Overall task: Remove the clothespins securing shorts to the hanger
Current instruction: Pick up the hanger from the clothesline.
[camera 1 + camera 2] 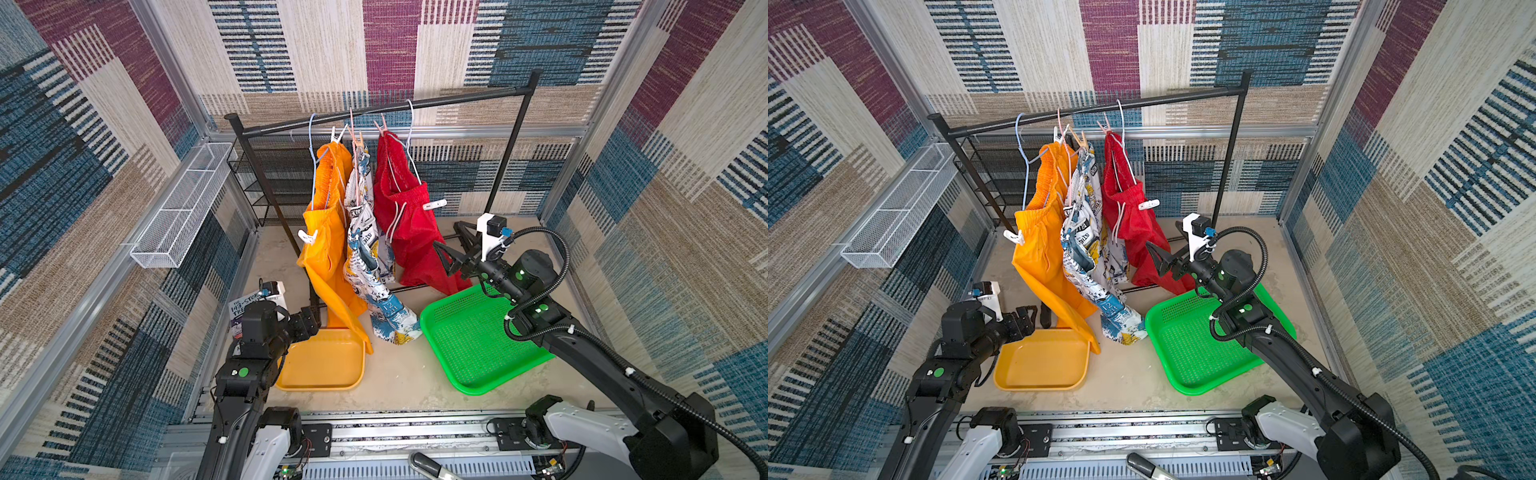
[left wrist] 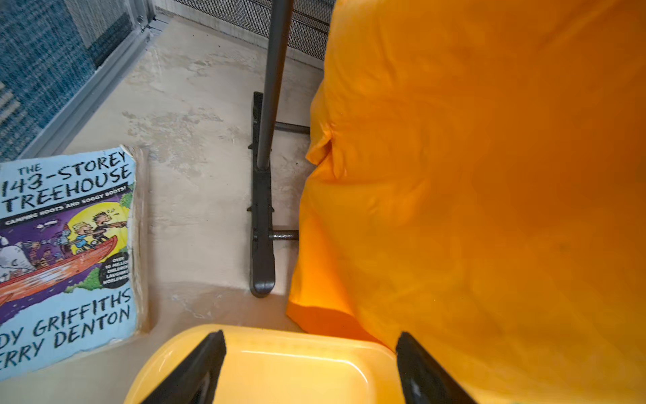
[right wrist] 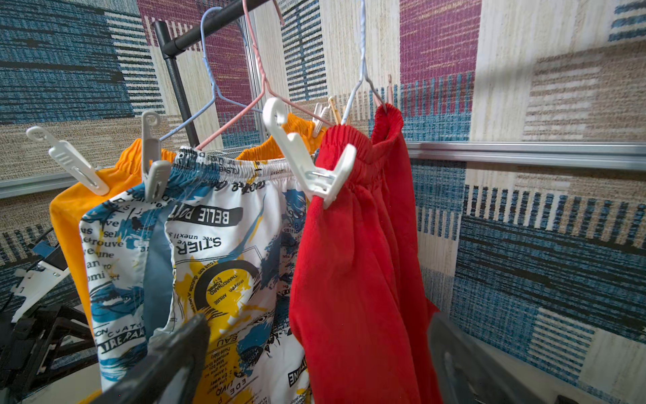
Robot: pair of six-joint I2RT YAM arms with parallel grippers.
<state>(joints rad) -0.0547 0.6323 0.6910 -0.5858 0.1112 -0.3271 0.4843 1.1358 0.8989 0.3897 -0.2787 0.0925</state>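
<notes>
- On the desk, nearest to the robot's base, lie a yellow tray and a green perforated tray, well apart from each other.
- The left gripper is low over the far rim of the yellow tray. Its jaws stand wide and nothing is between them.
- A paperback book lies flat on the desk beside the left arm.
- The right gripper is raised above the far edge of the green tray and points at the red shorts. Its jaws are wide too and hold nothing. Whether a jaw tip touches the cloth, I cannot tell.
- Behind the trays hang three pairs in a row: orange shorts, printed shorts in the middle, then the red pair. The orange hem reaches the yellow tray's far rim.
- Each pair hangs on one of the wire hangers, hooked over a black rail.
- The clothespins are all clipped on or just below the waistbands. At the near ends there is a white peg on the orange, one on the printed and one on the red.
- At the far ends, close under the rail, are another white peg, a tan peg and a pinkish peg.
- Farthest are a black mesh shelf behind the rack and a white wire basket on the side wall.
</notes>
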